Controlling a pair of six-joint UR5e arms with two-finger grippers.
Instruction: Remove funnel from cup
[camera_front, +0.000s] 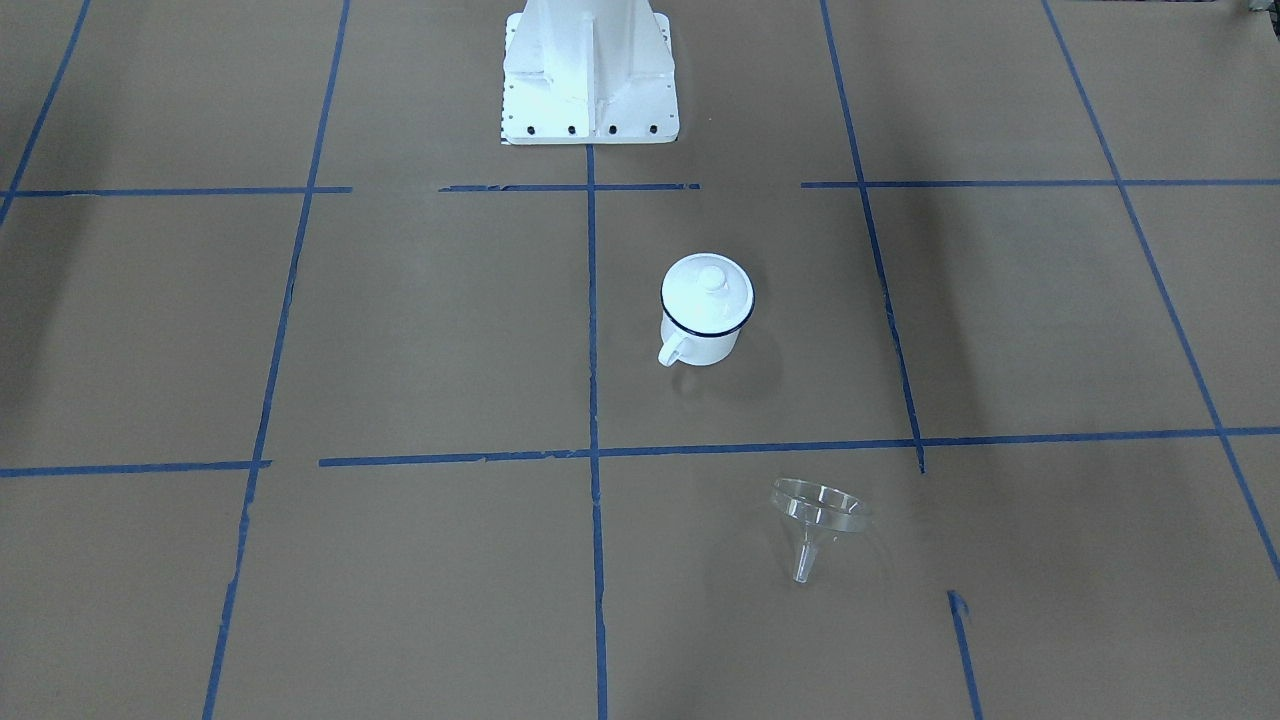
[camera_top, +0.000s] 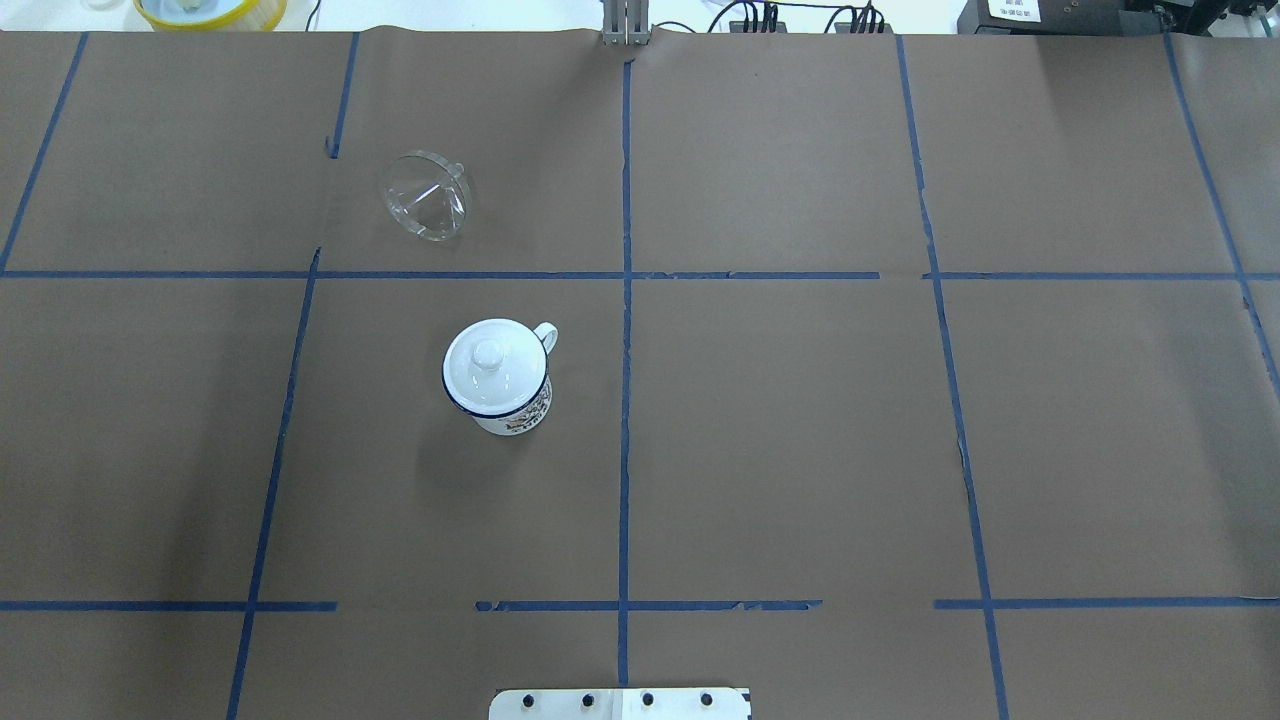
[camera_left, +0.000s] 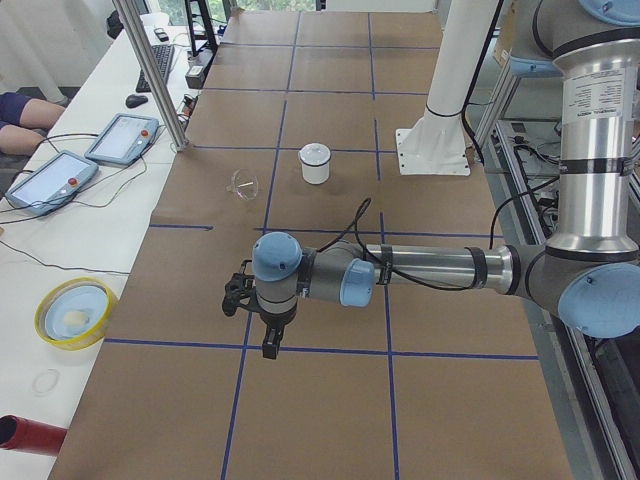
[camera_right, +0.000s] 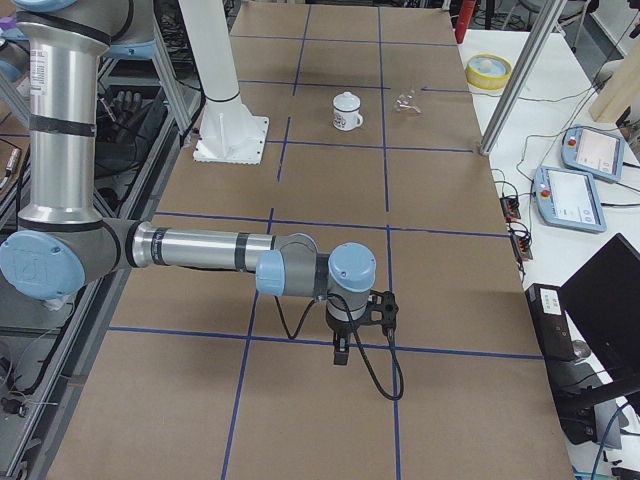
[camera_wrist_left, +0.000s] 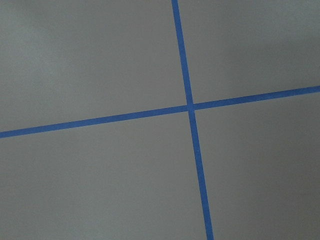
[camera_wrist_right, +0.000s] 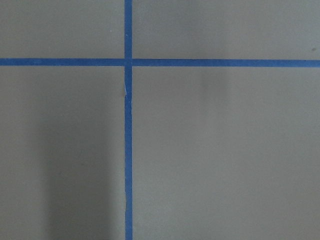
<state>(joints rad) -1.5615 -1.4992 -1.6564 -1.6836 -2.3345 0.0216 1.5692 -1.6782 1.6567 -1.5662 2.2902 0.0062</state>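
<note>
The funnel (camera_front: 818, 512) lies on its side on the counter (camera_front: 420, 340), near but clear of the cup (camera_front: 703, 338), which carries a white lid (camera_front: 707, 290). The left pincer (camera_left: 269, 345) and the right pincer (camera_right: 342, 352) hang well apart from it. Both are released.

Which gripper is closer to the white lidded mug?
Left. The left gripper hangs on the same side of the table's middle tape line as the white enamel mug; the right gripper hangs across it, farther off.
</note>
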